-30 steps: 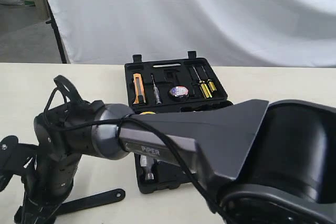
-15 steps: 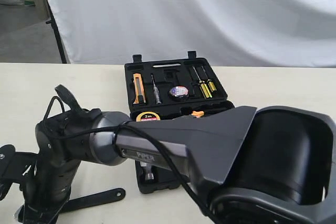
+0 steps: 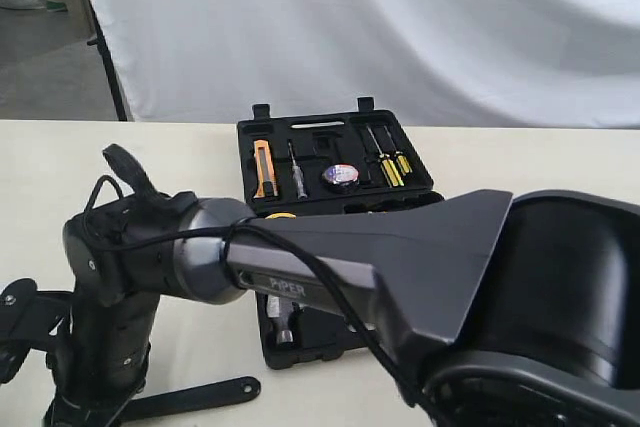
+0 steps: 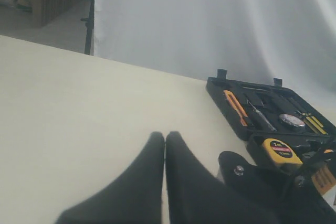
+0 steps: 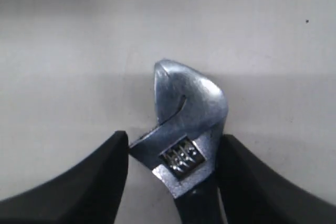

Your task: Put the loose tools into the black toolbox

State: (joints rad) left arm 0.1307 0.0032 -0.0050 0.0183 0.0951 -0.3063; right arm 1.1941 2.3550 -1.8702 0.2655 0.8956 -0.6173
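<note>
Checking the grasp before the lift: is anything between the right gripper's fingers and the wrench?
Nothing visible stands in the way. In the right wrist view, the head of the wrench lies directly between the fingers of the right gripper. Both fingers appear to touch its sides, and only bare table shows around it.

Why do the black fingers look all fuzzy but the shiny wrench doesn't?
Right wrist view: the fingers sit right by the lens, so they blur, while the adjustable wrench head is sharp, with bright glare on its steel. Left wrist view: the left gripper is fuzzy too, and the black toolbox farther off looks clearer.
</note>
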